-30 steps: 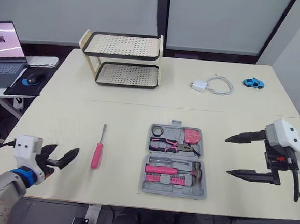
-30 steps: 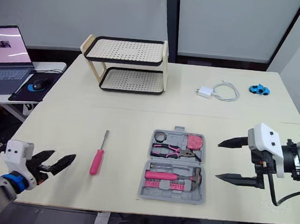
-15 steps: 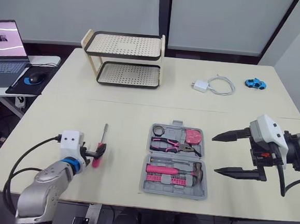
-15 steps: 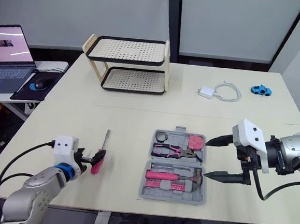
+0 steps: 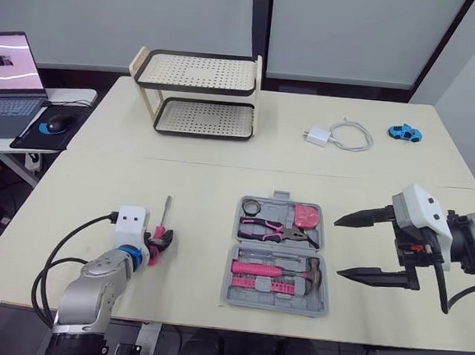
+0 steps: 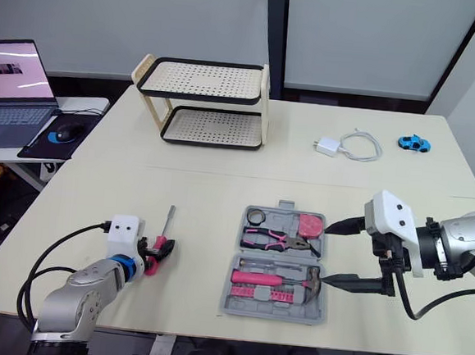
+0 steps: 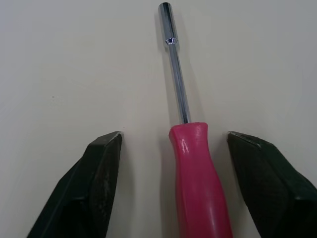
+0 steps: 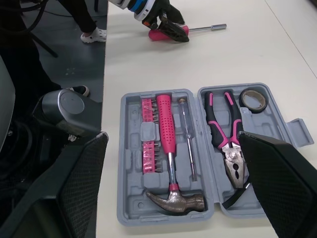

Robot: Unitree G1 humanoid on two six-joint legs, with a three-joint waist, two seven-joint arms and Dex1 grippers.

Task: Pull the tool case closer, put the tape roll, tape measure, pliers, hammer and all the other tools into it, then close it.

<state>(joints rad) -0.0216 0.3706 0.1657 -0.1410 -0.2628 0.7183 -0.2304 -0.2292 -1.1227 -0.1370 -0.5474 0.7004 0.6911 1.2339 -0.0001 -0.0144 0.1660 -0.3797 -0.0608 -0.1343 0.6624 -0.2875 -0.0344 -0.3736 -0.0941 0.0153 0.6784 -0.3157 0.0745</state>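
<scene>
Pink-handled screwdriver (image 7: pixel 200 183), chrome socket-tipped shaft, between parted jaws of left gripper (image 7: pixel 174 135)

screwdriver (image 7: pixel 199 173) handle end cut off, laptop (image 5: pixel 4 85) cropped at edge

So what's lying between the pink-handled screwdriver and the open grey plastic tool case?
Nothing: the left eye view shows only bare beige table top between the pink-handled screwdriver and the open grey plastic tool case.
</scene>
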